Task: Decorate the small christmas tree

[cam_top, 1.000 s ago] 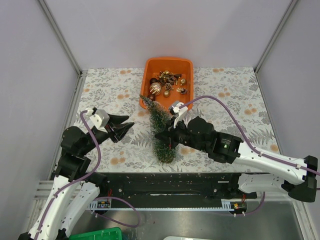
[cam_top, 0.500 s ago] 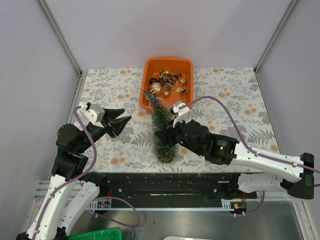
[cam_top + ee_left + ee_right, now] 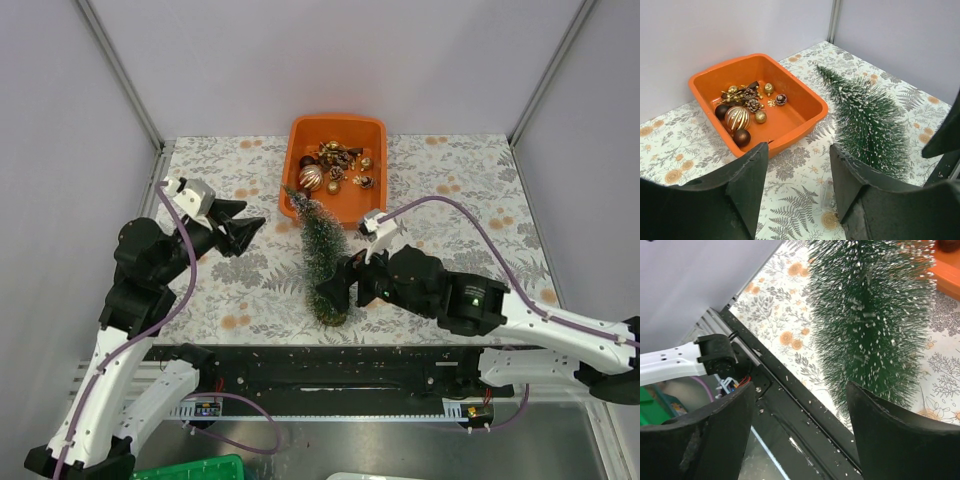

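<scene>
The small christmas tree (image 3: pixel 322 252), dark green with white tips, stands on its base close to the table's near edge, its tip toward the orange tray (image 3: pixel 336 121). My right gripper (image 3: pixel 340 283) is open just right of the tree's lower part, and nothing sits between its fingers. In the right wrist view the tree (image 3: pixel 870 315) rises beyond the right gripper (image 3: pixel 801 386), off to one side of the gap. My left gripper (image 3: pixel 248 228) is open and empty, left of the tree. The left wrist view shows the left gripper (image 3: pixel 799 147), the tree (image 3: pixel 867 120) and the tray (image 3: pixel 790 132).
The tray holds several brown and gold ornaments (image 3: pixel 335 170), including baubles and pinecones (image 3: pixel 742 112). The black rail (image 3: pixel 805 415) along the table's near edge runs right under the right gripper. Walls close in the table at the back and both sides.
My right gripper has opened, let go of the tree and drawn back to the right. The tree has stayed standing. My left gripper has opened wider and shifted toward the back.
</scene>
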